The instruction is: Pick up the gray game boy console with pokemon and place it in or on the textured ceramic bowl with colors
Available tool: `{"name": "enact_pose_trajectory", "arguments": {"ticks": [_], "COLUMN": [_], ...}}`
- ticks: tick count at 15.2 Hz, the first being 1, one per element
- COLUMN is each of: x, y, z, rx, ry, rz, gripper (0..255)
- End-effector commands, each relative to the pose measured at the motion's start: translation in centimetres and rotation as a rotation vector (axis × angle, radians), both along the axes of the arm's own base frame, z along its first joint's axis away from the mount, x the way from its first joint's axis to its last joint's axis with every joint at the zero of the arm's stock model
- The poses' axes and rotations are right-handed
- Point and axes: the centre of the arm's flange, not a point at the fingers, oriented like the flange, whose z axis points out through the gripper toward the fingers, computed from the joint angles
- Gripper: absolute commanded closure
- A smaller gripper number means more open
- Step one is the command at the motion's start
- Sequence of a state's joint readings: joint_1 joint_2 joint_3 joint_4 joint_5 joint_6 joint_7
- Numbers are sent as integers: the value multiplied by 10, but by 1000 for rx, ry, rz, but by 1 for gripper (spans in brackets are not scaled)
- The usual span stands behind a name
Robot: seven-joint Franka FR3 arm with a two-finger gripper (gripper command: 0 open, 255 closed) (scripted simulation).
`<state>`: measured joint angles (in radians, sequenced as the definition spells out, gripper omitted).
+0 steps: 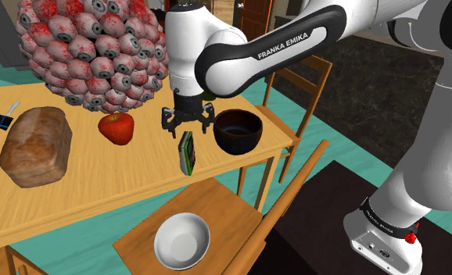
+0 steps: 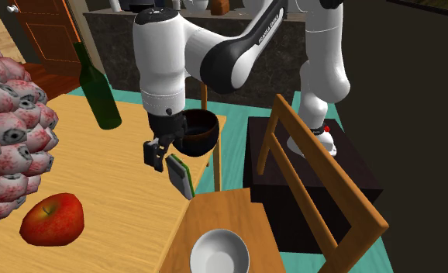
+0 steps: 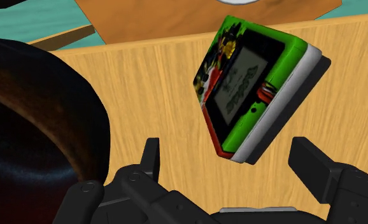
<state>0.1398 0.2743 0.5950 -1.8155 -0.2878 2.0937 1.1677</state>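
Observation:
The game boy [image 1: 187, 151] [image 2: 180, 175] [image 3: 253, 86] has a green, picture-covered face and a grey back. It stands tilted on the wooden table [image 1: 99, 183] near the front edge. My gripper [image 1: 187, 125] [image 2: 159, 151] [image 3: 226, 153] hovers just above it, open, with the fingers apart and not touching it. The dark, glossy bowl [image 1: 238, 130] [image 2: 198, 130] [image 3: 36, 127] sits right beside the gripper, at the table's corner.
A white bowl [image 1: 182, 240] [image 2: 219, 252] rests on the wooden chair seat [image 1: 240, 215] below the table edge. On the table are a red apple [image 1: 116, 127], a bread loaf [image 1: 37, 146], a big cluster of eyeballs [image 1: 91, 47] and a green bottle [image 2: 98, 89].

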Motion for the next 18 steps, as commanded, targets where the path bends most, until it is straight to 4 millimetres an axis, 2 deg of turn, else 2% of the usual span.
{"name": "enact_pose_trajectory", "arguments": {"ticks": [1,3,4,13,18], "x": [0,0,0,0,0], "y": [0,0,0,0,0], "z": [0,0,0,0,26], "rx": [0,0,0,0,0], "ry": [0,0,0,0,0], "rz": [0,0,0,0,0], "gripper": [0,0,255,255,255]}}
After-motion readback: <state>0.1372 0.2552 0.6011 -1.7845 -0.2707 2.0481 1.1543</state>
